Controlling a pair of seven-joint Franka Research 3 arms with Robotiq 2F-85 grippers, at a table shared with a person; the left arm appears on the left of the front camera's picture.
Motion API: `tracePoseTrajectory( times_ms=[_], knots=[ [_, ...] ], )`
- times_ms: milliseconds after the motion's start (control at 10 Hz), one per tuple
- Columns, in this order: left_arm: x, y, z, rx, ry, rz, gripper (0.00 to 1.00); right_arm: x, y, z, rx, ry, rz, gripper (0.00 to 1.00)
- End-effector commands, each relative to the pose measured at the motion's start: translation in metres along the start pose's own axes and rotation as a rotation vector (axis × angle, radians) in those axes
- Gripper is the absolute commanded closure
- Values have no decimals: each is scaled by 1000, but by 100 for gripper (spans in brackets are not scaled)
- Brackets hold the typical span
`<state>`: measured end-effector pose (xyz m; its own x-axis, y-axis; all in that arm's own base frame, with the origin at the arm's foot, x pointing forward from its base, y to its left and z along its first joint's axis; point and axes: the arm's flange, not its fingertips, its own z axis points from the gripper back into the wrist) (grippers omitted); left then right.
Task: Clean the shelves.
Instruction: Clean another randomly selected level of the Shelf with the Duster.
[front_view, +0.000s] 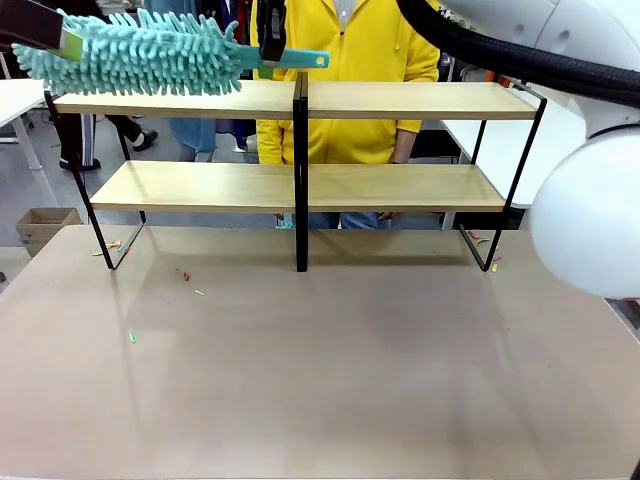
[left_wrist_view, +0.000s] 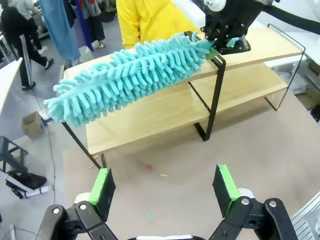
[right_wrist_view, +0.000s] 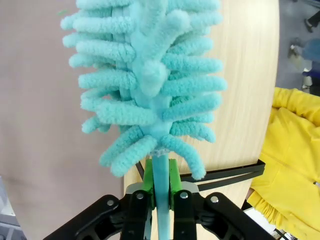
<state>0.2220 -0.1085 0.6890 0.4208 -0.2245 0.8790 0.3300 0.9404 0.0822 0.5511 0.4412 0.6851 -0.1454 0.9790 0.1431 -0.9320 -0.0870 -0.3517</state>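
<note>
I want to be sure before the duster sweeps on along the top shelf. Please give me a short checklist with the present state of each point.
1. Right gripper shut on the duster handle: ok.
2. Duster head lies over the left half of the top shelf: ok; whether the fibres press on the board, cannot tell.
3. Top board free of things in the sweep path: ok.
4. Left gripper open, low over the table, away from the rack: ok.
5. Person in yellow stands close behind the shelves; hands near the path: cannot tell.
6. Small coloured scraps lie on the table: not ok, not yet cleaned.
</note>
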Motion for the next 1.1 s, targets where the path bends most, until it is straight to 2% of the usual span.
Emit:
tracePoseTrajectory(
  times_ms=[0,300,500,700,800,1000],
  knots=[
    [-1,1,1,-5,-2,1,0,-4,-9,5,-8,22,-87,88],
    [-1,1,1,-5,-2,1,0,-62,32,30,66,97,-303,88],
    [-1,1,1,-5,-2,1,0,-100,86,67,264,140,-500,88],
    [-1,1,1,-5,-2,1,0,-141,145,101,447,69,-664,88],
    [-1,1,1,-5,-2,1,0,-165,180,112,603,19,-702,88],
    [-1,1,1,-5,-2,1,0,-205,224,111,855,-3,-636,88]
  ],
)
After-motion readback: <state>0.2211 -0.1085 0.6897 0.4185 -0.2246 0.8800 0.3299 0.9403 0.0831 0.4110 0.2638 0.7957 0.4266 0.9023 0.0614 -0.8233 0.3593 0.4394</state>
